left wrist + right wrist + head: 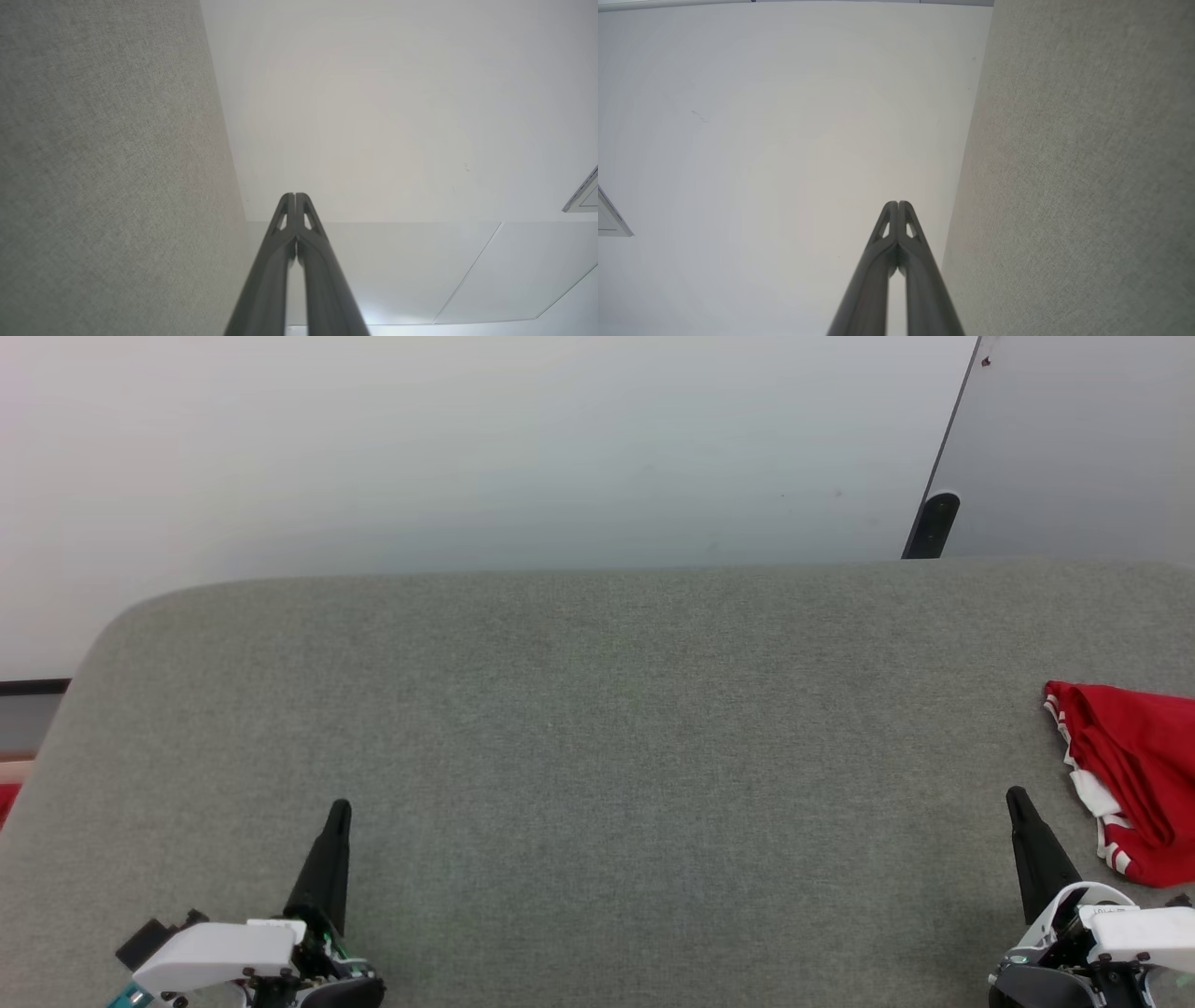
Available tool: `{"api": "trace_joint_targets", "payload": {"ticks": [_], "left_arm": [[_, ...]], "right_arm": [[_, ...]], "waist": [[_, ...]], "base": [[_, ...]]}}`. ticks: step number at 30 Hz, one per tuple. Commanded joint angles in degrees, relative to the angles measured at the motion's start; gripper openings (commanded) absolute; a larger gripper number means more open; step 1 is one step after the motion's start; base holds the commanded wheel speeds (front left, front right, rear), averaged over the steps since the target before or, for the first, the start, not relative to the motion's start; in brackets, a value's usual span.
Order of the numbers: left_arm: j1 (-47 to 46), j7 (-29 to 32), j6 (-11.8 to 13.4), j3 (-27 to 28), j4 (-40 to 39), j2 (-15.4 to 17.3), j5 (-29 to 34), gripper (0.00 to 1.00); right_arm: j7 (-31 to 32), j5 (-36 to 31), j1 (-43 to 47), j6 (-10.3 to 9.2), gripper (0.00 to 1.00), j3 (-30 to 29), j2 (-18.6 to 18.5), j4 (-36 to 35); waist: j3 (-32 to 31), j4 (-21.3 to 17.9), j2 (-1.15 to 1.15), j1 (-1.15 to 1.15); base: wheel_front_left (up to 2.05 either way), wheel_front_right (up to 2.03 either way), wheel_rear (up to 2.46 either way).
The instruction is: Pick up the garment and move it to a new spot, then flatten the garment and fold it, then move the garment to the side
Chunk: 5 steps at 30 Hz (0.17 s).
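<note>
At the far left edge of my head view, a sliver of red cloth shows just beyond the grey surface. My left gripper sits at the lower left over that surface, fingers pressed together and holding nothing. The left wrist view shows the tips meeting. Further right, my right gripper is at the lower right, likewise clenched on nothing. Near it, on its right, the garment lies folded in a layered bundle on the surface at the view's right edge, cut off by the frame. It is red with white striped trim, and neither gripper touches it.
</note>
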Motion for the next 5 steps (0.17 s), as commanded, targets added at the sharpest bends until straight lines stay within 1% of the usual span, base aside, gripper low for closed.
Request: {"api": "trace_joint_targets", "payload": {"ticks": [1,5], "left_arm": [[-0.62,0.16,-0.33,0.19,0.07,-0.07,0.25,0.00],[-0.62,0.16,-0.33,0.19,0.07,-0.07,0.26,0.00]], "right_arm": [[0.00,0.12,-0.25,-0.06,0.00,0.21,0.19,0.01],[0.00,0.12,-0.25,-0.06,0.00,0.21,0.19,0.01]], "waist": [[0.00,0.00,0.00,0.00],[0.00,0.00,0.00,0.00]], "base": [[0.00,0.00,0.00],[0.00,0.00,0.00]]}}
